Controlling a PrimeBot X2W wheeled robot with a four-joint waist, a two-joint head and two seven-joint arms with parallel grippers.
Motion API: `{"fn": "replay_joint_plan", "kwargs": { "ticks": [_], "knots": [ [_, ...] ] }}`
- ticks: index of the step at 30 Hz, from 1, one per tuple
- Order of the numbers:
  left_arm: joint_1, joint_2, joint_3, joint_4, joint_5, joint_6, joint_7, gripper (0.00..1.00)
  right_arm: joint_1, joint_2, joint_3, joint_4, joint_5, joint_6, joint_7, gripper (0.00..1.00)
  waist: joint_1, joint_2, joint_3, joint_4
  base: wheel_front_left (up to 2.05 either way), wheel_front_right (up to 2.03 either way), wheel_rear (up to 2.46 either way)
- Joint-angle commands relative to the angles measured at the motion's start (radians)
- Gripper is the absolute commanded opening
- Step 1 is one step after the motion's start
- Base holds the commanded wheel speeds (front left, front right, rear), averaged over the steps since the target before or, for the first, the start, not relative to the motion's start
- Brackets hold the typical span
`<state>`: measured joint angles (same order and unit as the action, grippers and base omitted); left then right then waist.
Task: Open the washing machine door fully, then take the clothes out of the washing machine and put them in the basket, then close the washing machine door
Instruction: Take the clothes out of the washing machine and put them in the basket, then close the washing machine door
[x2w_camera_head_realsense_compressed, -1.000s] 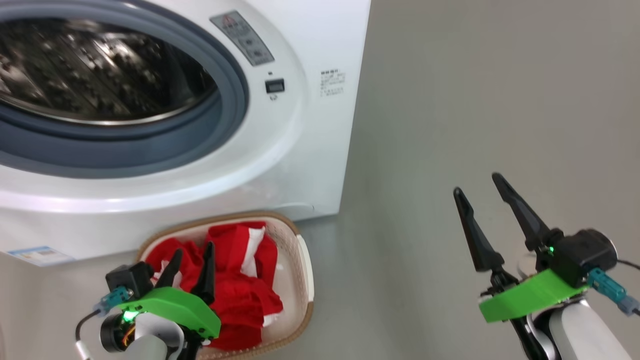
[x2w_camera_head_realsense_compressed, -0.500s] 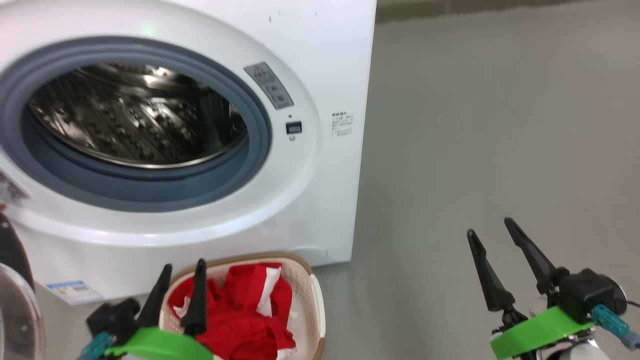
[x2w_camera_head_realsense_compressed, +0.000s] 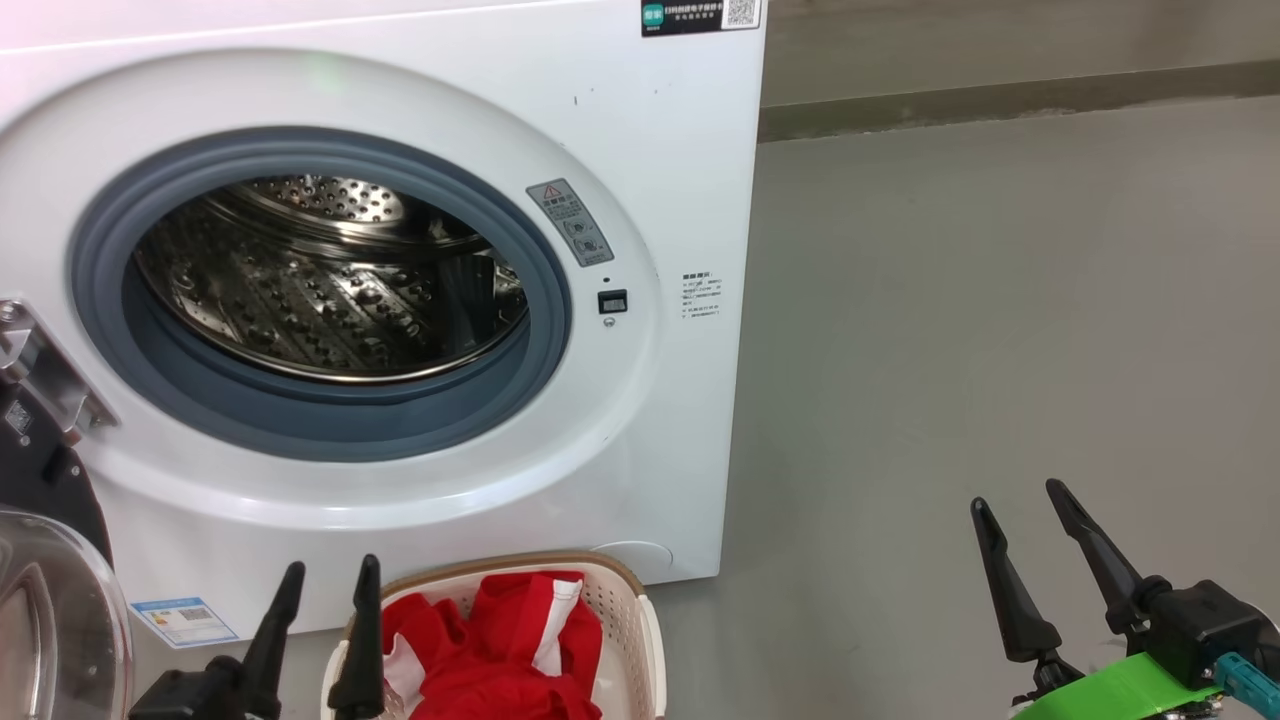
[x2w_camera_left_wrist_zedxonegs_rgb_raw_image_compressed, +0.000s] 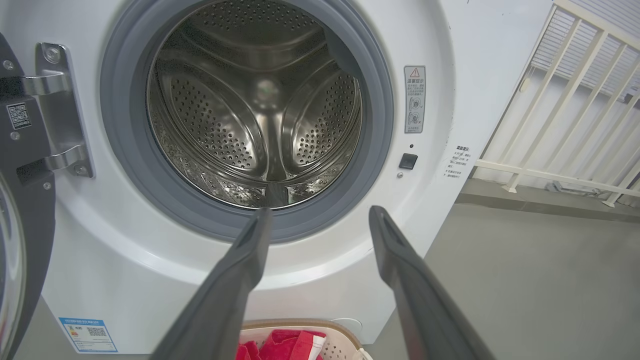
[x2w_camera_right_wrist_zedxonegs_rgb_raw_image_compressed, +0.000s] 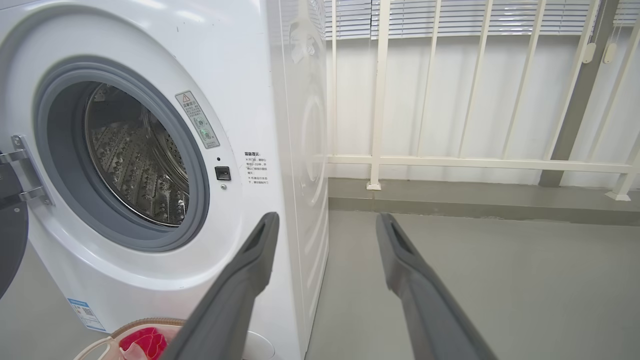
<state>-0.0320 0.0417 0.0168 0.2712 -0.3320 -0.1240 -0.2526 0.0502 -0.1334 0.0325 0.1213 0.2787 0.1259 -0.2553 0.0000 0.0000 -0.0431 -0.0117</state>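
The white washing machine (x2w_camera_head_realsense_compressed: 660, 150) stands with its door (x2w_camera_head_realsense_compressed: 45, 590) swung open at the far left, the glass bowl at the lower left. Its steel drum (x2w_camera_left_wrist_zedxonegs_rgb_raw_image_compressed: 255, 110) looks bare of fabric. Red clothes (x2w_camera_head_realsense_compressed: 500, 650) with white stripes lie in the cream basket (x2w_camera_head_realsense_compressed: 640, 620) on the floor in front of the machine. My left gripper (x2w_camera_head_realsense_compressed: 330, 580) is open, just left of the basket, holding nothing. My right gripper (x2w_camera_head_realsense_compressed: 1020, 505) is open over the bare floor at the lower right. The basket's edge and red cloth (x2w_camera_right_wrist_zedxonegs_rgb_raw_image_compressed: 145, 342) show low in the right wrist view.
Grey floor (x2w_camera_head_realsense_compressed: 1000, 300) stretches to the right of the machine. A white railing (x2w_camera_right_wrist_zedxonegs_rgb_raw_image_compressed: 450, 162) with blinds behind it stands beyond the machine's right side. A blue label (x2w_camera_head_realsense_compressed: 185, 620) sits low on the machine's front.
The head camera has tilted up, so the whole round door opening now shows and both grippers sit lower in the picture. Both grippers stay open.
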Motion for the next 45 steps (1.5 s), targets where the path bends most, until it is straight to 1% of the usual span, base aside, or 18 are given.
{"fn": "replay_joint_plan", "kwargs": {
  "ticks": [1,11,27,33,39,45],
  "knots": [
    [-0.012,0.014,0.042,-0.04,0.01,-0.006,-0.009,1.0,-0.01,-0.01,0.011,-0.03,-0.013,0.005,-0.006,1.0,0.0,0.0,-0.004,0.003,0.0,0.0,0.0],
    [0.013,0.015,0.064,-0.065,0.049,-0.006,-0.009,1.0,-0.001,-0.002,0.005,-0.035,-0.017,0.005,-0.006,1.0,0.0,0.0,-0.007,0.0,0.0,0.0,0.0],
    [0.011,0.013,0.079,-0.056,0.047,-0.006,-0.009,1.0,0.001,-0.006,0.004,-0.032,-0.014,0.005,-0.006,1.0,0.0,0.0,-0.012,-0.006,-0.09,0.09,0.0],
    [0.012,0.012,0.078,-0.052,0.051,-0.006,-0.009,1.0,0.002,-0.01,0.005,-0.032,-0.011,0.005,-0.006,1.0,0.0,0.0,-0.013,-0.009,-1.0,1.0,0.0],
    [0.007,0.011,0.082,-0.044,0.052,-0.007,-0.009,1.0,0.002,-0.014,0.006,-0.031,-0.008,0.005,-0.006,1.0,0.0,0.0,-0.012,-0.011,-1.7,1.7,0.0],
    [0.008,0.01,0.068,-0.089,0.039,-0.007,-0.009,1.0,0.001,-0.017,0.004,-0.03,-0.006,0.005,-0.006,1.0,0.0,0.0,-0.009,-0.01,-1.69,1.69,0.0]
  ]
}}
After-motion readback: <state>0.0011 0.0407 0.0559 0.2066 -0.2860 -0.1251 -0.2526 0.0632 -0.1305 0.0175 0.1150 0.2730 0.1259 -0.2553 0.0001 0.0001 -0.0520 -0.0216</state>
